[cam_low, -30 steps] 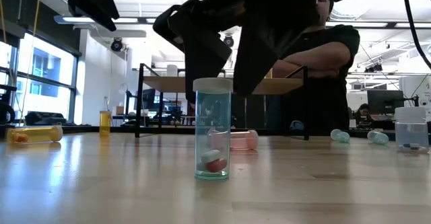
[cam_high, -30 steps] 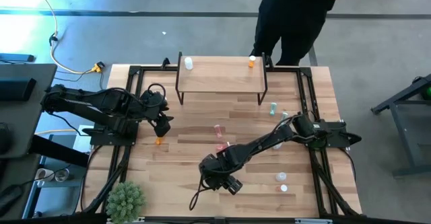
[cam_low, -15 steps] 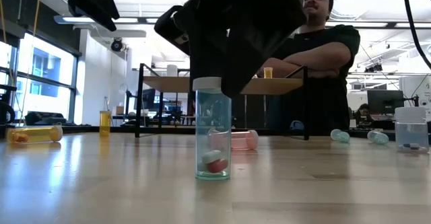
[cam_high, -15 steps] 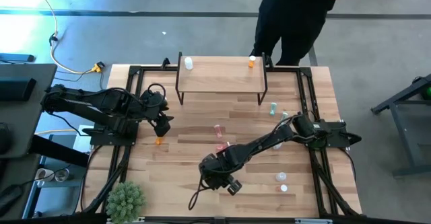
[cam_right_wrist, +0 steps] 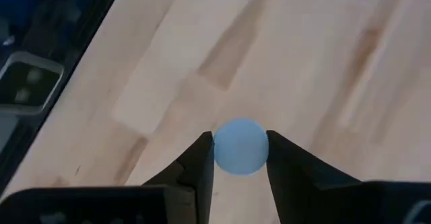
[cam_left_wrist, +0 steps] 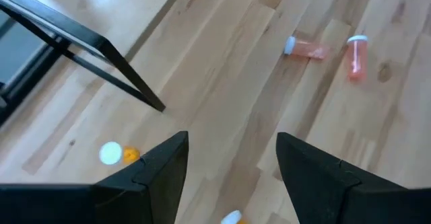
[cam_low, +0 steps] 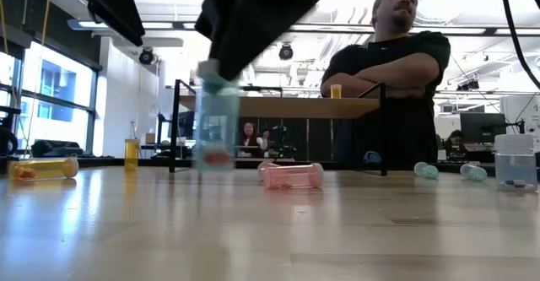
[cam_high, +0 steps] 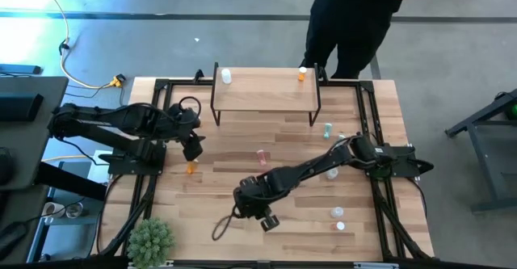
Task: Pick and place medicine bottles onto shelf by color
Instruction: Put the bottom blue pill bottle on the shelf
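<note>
Right wrist view showing right jaws pinching narrow on a greenish bottle (cam_right_wrist: 240, 146), cap sitting right between them, probably gripping up top for keeping it upright. Low view catching it hanging just clear of the counter (cam_low: 380, 230). Guessing next stop being the shelf (cam_high: 265, 91), well away from these jaws. Left jaws idling half open, orange bottle (cam_left_wrist: 113, 154) sitting just beyond them.
</note>
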You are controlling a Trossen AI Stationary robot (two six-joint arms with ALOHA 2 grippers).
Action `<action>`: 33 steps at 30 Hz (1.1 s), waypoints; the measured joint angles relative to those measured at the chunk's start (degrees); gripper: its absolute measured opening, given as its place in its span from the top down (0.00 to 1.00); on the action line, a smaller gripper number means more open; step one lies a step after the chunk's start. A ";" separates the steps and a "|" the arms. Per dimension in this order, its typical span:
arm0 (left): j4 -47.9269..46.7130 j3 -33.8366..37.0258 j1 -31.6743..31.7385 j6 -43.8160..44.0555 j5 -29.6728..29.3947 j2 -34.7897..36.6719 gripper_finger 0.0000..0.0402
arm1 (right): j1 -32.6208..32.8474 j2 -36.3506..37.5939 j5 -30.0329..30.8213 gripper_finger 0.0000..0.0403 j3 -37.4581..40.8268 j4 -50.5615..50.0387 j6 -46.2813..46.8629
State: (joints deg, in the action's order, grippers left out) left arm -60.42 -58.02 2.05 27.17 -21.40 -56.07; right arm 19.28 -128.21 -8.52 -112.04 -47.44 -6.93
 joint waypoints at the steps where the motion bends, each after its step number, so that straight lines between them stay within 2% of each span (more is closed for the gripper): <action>1: -0.01 0.00 0.54 -1.03 0.20 0.00 0.46 | -0.36 0.00 0.81 0.75 -0.74 -0.07 1.44; 11: 0.00 -0.02 7.59 -12.65 0.17 0.00 0.46 | -5.05 0.03 10.01 0.75 -9.44 -2.32 11.27; 17: 0.11 -0.07 13.41 -17.62 -0.99 0.20 0.46 | -9.23 0.08 14.20 0.75 -15.64 -6.48 13.06; 26: 0.09 -0.07 21.21 -20.58 -3.26 0.20 0.46 | -17.22 0.07 14.55 0.75 -22.79 -9.76 9.23; 33: 0.22 -0.07 24.48 -20.92 -2.87 0.17 0.46 | -24.05 1.95 14.28 0.75 -22.87 -11.17 5.24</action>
State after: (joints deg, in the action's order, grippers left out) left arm -60.20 -58.08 26.52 6.24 -24.27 -55.90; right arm -4.77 -126.26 5.76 -134.91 -58.61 -1.69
